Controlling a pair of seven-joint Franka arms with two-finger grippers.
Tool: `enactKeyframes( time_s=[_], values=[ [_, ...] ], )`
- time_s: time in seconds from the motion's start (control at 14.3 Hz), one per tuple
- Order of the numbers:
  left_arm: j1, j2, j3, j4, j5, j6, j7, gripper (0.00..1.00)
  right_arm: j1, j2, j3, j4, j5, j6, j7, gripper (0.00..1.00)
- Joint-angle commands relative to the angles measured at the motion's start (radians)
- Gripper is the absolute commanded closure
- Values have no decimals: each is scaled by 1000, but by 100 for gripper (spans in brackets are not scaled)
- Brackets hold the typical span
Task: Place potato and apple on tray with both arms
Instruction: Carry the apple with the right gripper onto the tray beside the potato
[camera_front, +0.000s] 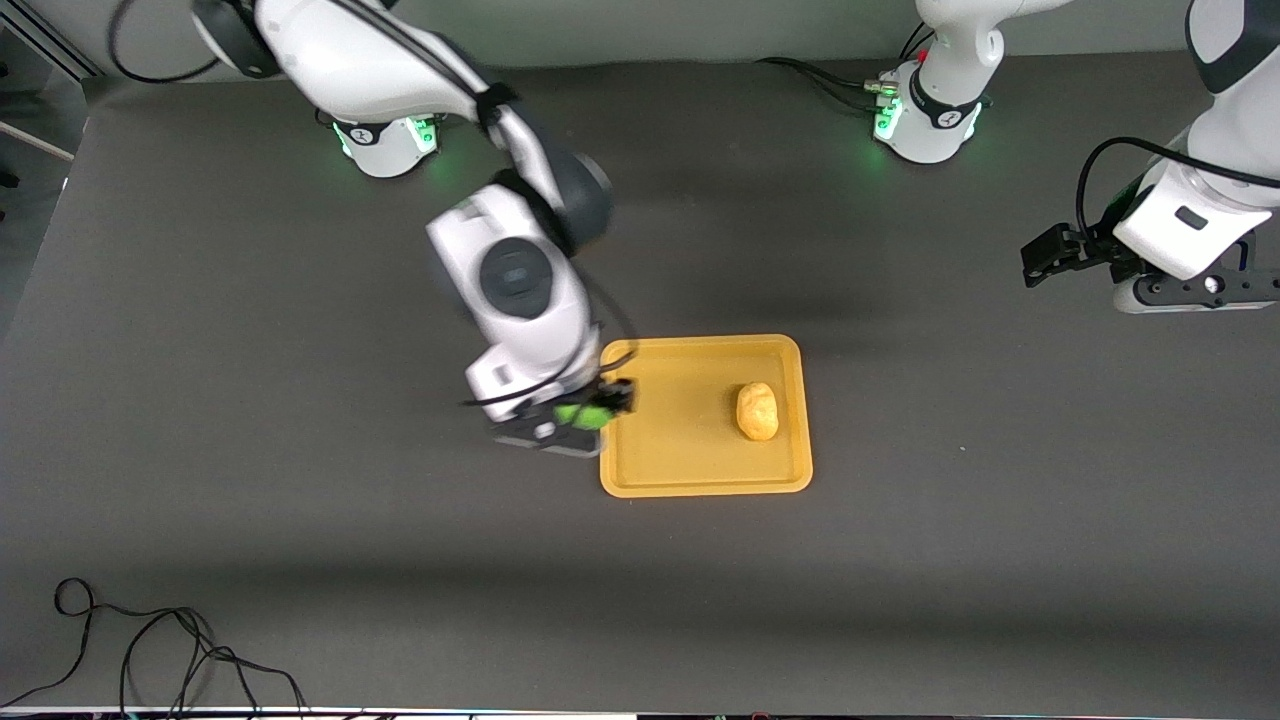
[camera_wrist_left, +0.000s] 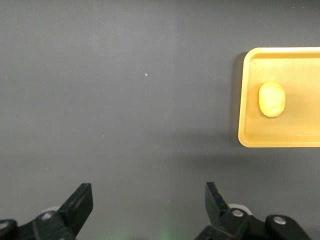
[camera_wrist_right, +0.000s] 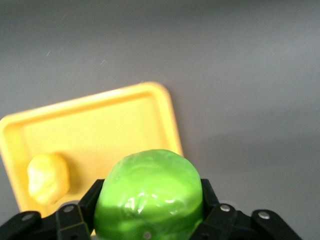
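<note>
The orange-yellow tray (camera_front: 680, 440) lies mid-table, and the yellow-tan potato (camera_front: 757, 411) rests in it toward the left arm's end. My right gripper (camera_front: 588, 414) hangs over the tray's rim at the right arm's end, shut on the green apple (camera_front: 581, 416). In the right wrist view the apple (camera_wrist_right: 150, 192) fills the space between the fingers of the right gripper (camera_wrist_right: 150, 210), with the tray (camera_wrist_right: 105, 125) and potato (camera_wrist_right: 47, 179) below. My left gripper (camera_front: 1195, 291) waits off toward the left arm's end, open and empty. The left wrist view shows that gripper (camera_wrist_left: 148, 205), the tray (camera_wrist_left: 243, 100) and the potato (camera_wrist_left: 272, 99).
The table is a dark grey mat (camera_front: 300, 500). A loose black cable (camera_front: 150, 645) lies at the mat's edge nearest the front camera, toward the right arm's end. The arm bases (camera_front: 385, 140) (camera_front: 925, 120) stand along the farthest edge.
</note>
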Motion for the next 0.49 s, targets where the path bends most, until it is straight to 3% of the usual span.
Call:
enactKeyframes(
  time_s=[0.0, 0.42],
  values=[
    [10, -33, 22, -30, -16, 14, 20, 0, 66, 101, -13, 119, -5, 6, 41, 54],
    [16, -41, 28, 7, -2, -1, 17, 0, 129, 276, -13, 114, -59, 238, 44, 54]
  ],
)
